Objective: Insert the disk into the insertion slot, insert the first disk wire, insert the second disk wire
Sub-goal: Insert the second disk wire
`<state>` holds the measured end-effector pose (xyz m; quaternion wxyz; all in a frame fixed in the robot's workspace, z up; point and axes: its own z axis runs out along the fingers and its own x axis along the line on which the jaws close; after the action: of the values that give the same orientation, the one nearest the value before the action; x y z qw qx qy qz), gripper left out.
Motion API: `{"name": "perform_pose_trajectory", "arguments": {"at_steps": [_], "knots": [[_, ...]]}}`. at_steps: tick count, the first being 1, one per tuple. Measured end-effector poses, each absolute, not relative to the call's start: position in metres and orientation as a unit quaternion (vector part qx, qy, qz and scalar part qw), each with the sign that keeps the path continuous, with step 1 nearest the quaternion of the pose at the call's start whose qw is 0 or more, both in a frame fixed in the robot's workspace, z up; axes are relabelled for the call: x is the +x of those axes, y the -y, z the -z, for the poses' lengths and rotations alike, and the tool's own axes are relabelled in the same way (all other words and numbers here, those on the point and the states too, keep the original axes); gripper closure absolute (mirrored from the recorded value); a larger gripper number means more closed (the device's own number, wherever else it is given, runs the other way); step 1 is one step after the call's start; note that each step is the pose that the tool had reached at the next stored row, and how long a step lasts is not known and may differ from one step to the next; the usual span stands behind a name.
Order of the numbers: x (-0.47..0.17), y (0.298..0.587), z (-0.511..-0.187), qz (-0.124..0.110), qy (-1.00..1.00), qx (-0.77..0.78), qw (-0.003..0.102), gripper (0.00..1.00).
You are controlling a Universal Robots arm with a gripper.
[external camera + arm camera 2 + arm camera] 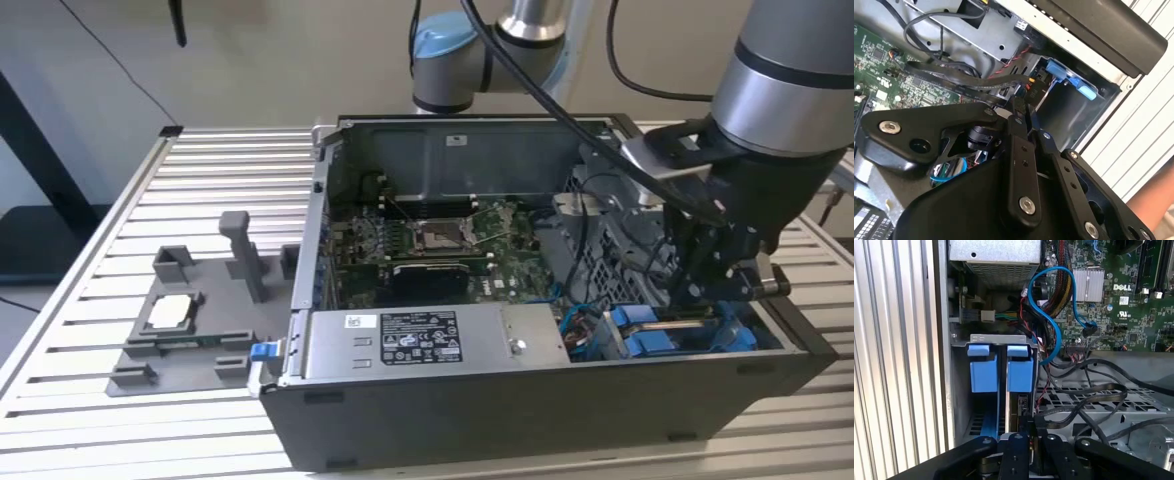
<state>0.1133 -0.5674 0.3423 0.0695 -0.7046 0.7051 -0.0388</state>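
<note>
The disk (985,371) stands on edge in the insertion slot (960,390), its bright blue carrier tabs facing out. In the exterior view the slot (681,335) is at the case's front corner on the exterior view's right. My gripper (701,298) reaches down into that corner. In both wrist views the gripper (1026,422) (1021,104) is shut on the black connector of a flat black disk wire (1094,395), held right at the disk's rear edge. The wire (954,75) trails away over the drive cage. Which of the two wires it is, I cannot tell.
A silver power-supply box (414,340) lies along the case front. The motherboard (441,240) fills the case floor. A blue cable (1054,315) loops near the bay. A grey fixture (187,320) sits on the slatted table at the exterior view's left. A person's arm (1156,200) is nearby.
</note>
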Motion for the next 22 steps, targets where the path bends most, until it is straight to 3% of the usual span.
{"name": "perform_pose_trajectory", "arguments": {"at_steps": [22], "knots": [[0.1133, 0.5675, -0.3387, 0.042, -0.71, -0.7, 0.067, 0.84]]}}
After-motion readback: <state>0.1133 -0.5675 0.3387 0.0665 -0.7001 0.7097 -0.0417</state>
